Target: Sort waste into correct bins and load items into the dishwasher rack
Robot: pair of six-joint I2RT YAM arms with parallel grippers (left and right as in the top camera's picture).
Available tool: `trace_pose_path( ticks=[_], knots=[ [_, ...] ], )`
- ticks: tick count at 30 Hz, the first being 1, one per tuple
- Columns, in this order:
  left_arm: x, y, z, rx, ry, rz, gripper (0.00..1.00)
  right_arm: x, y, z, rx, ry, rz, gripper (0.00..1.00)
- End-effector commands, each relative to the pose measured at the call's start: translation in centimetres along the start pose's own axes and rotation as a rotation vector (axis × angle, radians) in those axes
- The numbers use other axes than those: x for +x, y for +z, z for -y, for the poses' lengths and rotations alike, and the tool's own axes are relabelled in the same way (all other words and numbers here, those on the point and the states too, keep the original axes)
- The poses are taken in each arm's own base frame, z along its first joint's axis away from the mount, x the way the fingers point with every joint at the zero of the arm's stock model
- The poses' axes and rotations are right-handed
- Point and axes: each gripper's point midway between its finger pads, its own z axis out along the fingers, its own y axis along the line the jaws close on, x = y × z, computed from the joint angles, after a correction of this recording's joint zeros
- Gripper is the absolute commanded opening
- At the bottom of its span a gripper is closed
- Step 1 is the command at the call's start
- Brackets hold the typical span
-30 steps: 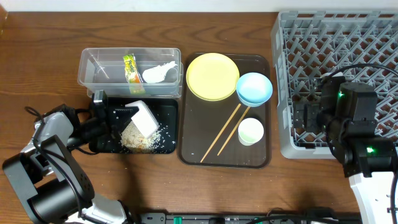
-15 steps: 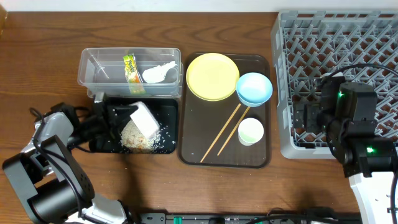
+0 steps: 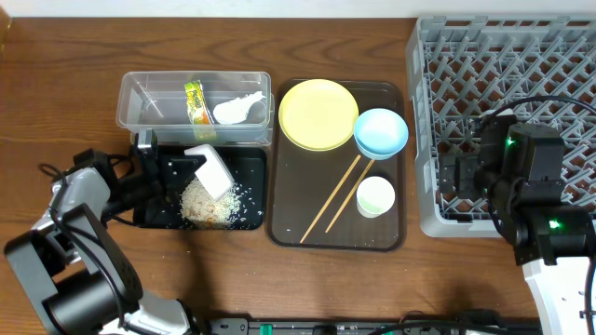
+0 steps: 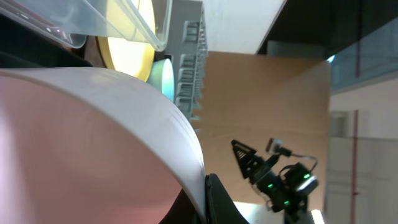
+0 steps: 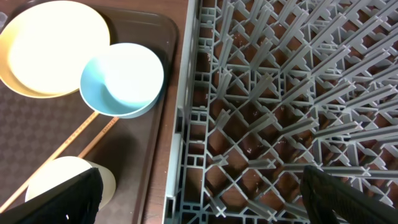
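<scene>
My left gripper [image 3: 166,175] is shut on the rim of the white bowl [image 3: 210,171] and holds it tilted on its side over the black tray [image 3: 244,220]. A pile of rice [image 3: 205,203] lies in that tray below the bowl. In the left wrist view the bowl [image 4: 93,137] fills the lower left of the frame, with the gripper [image 4: 208,190] pinching its rim. The clear tub [image 3: 140,100] holds the snack wrapper [image 3: 195,100] and the crumpled paper [image 3: 237,109]. My right gripper [image 3: 456,177] is open and empty over the left edge of the grey rack [image 3: 521,56], which also shows in the right wrist view [image 5: 280,93].
The dark brown serving tray [image 3: 289,228] holds the yellow plate [image 3: 318,113], the light blue bowl [image 3: 380,132], the small white cup [image 3: 375,196] and two chopsticks [image 3: 337,194]. In the right wrist view the plate [image 5: 53,46], blue bowl [image 5: 123,78] and cup [image 5: 62,174] lie left of the rack.
The left gripper and the white bowl have shifted slightly up and to the left over the black tray, uncovering more rice. The right arm has not moved.
</scene>
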Motion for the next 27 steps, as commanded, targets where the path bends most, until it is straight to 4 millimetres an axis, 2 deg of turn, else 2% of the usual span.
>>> trace_pose_path(
  ticks=[1, 7, 10, 13, 16, 21, 27],
  knots=[
    [0.7, 1.0, 1.3, -0.134, 0.174, -0.049, 0.06, -0.7, -0.5, -0.1, 0.003, -0.014, 0.022, 0.99],
    [2.4, 3.5, 0.8, -0.579, 0.375, -0.124, 0.06, -0.8, -0.5, -0.1, 0.002, -0.014, 0.023, 0.99],
    [3.8, 6.2, 1.4, -0.673, 0.537, -0.172, 0.06, -0.8, -0.5, -0.1, 0.002, -0.014, 0.023, 0.99],
    [5.1, 8.9, 0.8, -0.769, 0.654, -0.206, 0.07, -0.8, -0.5, -0.1, 0.002, -0.014, 0.022, 0.99],
    [6.7, 11.7, -0.4, -0.847, 0.754, -0.259, 0.07, -0.8, -0.5, -0.1, 0.002, -0.014, 0.022, 0.99],
    [9.8, 15.8, -3.0, -0.883, 0.867, -0.381, 0.08, -0.8, -0.5, -0.1, 0.002, -0.014, 0.022, 0.99],
    [10.8, 18.3, -6.8, -0.956, 0.928, -0.449, 0.08, -0.7, -0.5, -0.1, 0.002, -0.014, 0.022, 0.99]
  ],
)
